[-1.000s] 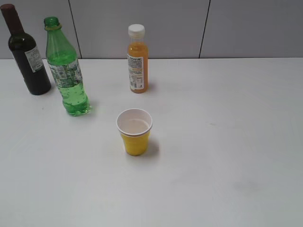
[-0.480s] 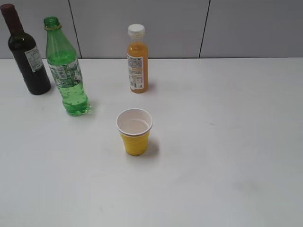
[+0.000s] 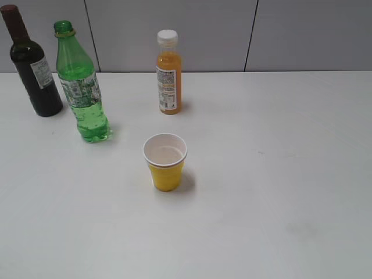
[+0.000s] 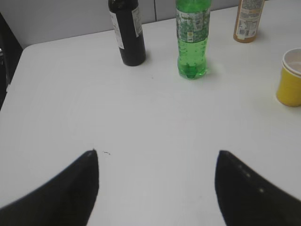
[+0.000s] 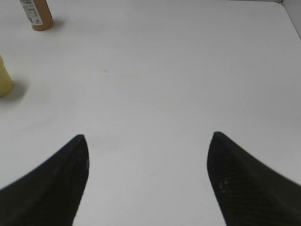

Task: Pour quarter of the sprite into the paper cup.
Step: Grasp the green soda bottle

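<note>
Still at rest — nothing has shifted across the last second; pour not begun.

Sprite (image 3: 82,87) stands upright at upper left of the exterior view, capped, beside the wine bottle (image 3: 34,67); paper cup (image 3: 165,161) sits centre frame, apparently empty, well apart from it. Juice bottle (image 3: 168,72) behind. Left gripper (image 4: 157,181) released, jaws spread wide, holding nothing, sprite ahead at top centre of its view. Right gripper (image 5: 148,174) likewise spread and empty. Judgement: the reach for the sprite is the step to come.

paper cup (image 5: 4,80): cut by left edge | label print unreadable
</note>
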{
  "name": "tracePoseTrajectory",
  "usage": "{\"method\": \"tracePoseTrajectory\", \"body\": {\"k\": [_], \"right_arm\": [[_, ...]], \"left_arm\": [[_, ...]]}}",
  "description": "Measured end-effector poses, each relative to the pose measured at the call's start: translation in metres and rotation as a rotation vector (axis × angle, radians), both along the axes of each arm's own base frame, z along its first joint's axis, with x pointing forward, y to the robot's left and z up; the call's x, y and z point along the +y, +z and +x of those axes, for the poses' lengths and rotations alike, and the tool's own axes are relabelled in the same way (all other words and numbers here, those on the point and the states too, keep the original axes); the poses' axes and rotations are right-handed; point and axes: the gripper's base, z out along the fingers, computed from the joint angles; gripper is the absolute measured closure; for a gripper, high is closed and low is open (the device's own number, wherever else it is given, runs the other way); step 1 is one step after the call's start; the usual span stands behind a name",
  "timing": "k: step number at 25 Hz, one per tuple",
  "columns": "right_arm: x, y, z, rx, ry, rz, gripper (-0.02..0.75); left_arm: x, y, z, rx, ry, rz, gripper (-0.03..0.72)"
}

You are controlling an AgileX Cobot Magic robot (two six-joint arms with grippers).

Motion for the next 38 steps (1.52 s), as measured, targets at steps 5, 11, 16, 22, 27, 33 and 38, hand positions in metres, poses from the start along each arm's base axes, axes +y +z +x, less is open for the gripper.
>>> {"method": "tracePoseTrajectory", "body": {"k": [5, 11, 16, 22, 27, 33, 38], "right_arm": [[0.0000, -0.0001, 0.0000, 0.001, 0.000, 0.000, 0.147], [0.0000, -0.0001, 0.0000, 0.001, 0.000, 0.000, 0.147], [0.0000, -0.0001, -0.0001, 0.002, 0.000, 0.000, 0.147], [0.0000, -0.0001, -0.0001, 0.002, 0.000, 0.000, 0.147], [0.0000, -0.0001, -0.0001, 0.002, 0.000, 0.000, 0.147], [0.0000, -0.0001, -0.0001, 0.002, 0.000, 0.000, 0.147], [0.0000, -0.0001, -0.0001, 0.002, 0.000, 0.000, 0.147]], "left_arm": [[0.0000, 0.0000, 0.0000, 0.000, 0.000, 0.000, 0.104], [0.0000, 0.0000, 0.0000, 0.000, 0.000, 0.000, 0.104], [0.0000, 0.0000, 0.0000, 0.000, 0.000, 0.000, 0.104], [0.0000, 0.0000, 0.0000, 0.000, 0.000, 0.000, 0.104], [0.0000, 0.0000, 0.0000, 0.000, 0.000, 0.000, 0.104], [0.0000, 0.0000, 0.0000, 0.000, 0.000, 0.000, 0.104], [0.0001, 0.0000, 0.0000, 0.000, 0.001, 0.001, 0.104]]}}
